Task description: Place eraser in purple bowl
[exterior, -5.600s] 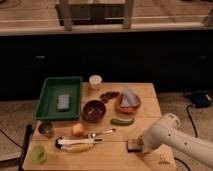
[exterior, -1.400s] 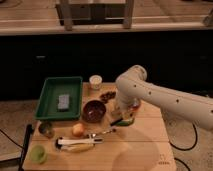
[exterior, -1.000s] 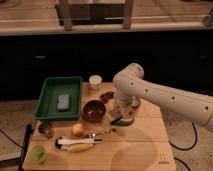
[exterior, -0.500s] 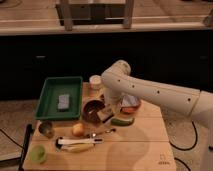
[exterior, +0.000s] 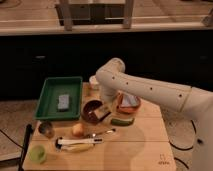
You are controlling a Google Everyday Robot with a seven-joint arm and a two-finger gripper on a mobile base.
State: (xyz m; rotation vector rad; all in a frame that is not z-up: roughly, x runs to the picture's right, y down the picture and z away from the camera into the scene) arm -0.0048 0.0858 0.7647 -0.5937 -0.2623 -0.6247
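**Inspector:** Status of the task?

**Assessor:** Late stage, by my judgement. The gripper (exterior: pixel 103 111) sits at the right rim of the purple bowl (exterior: pixel 90 108), low over it. The eraser (exterior: pixel 101 112) shows as a tan block at that same rim, partly over the bowl's inside — it appears clamped in the fingers, not yet lying free in the bowl.

**Inspector:** So what is left?

**Assessor:** The release and the arm's withdrawal, as far as I can judge. Whether the eraser already touches the bowl's inner surface I cannot tell.

**Inspector:** Surroundings, taken from the bowl?

**Assessor:** Left of the bowl, a green tray (exterior: pixel 49 89) holding a grey block (exterior: pixel 63 102). Behind the bowl, a small white cup (exterior: pixel 93 82). Right of it, an orange bowl (exterior: pixel 128 105) partly hidden by the arm. Just right and in front, a green pickle-like item (exterior: pixel 121 121). In front of the bowl, an orange fruit (exterior: pixel 77 130) and a white-handled tool (exterior: pixel 80 142); further front-left, a small metal cup (exterior: pixel 46 129) and a green fruit (exterior: pixel 37 153) — all on the wooden tabletop (exterior: pixel 145 150).

**Inspector:** Obstructions?

**Assessor:** None inside the bowl that I can see. The orange bowl and the pickle-like item lie near the arm; a careless retreat could brush them.
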